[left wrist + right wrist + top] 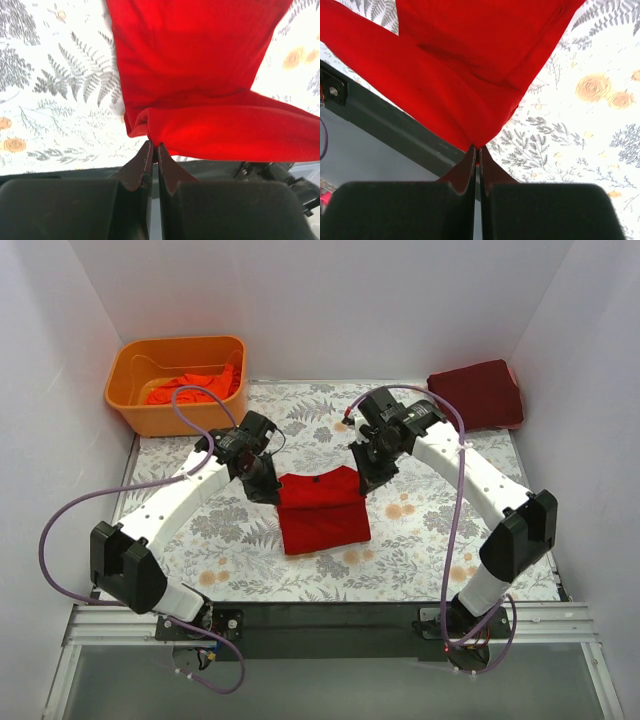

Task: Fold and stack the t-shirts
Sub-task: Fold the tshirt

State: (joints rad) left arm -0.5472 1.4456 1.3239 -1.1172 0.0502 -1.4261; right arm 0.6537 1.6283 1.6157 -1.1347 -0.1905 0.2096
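Two claws, left gripper (152, 150) and right gripper (476, 151), each pinched tight on a far corner of the bright red t-shirt (322, 515) mid table (440, 540), held edge running left-right between them, cloth lying toward the near edge, neither arm nearer.

One high overview, two close views riding the wrists.
The top camera looks down from high above and behind the left hand (262, 480) and the right hand (368, 475), far enough off to take in the whole desk (420, 540). Each wrist camera sits just behind its own hand and looks out past the fingertips from very near. All three views share the bright red t-shirt (322, 512) ahead of the two hands and the fern-printed desk around it.
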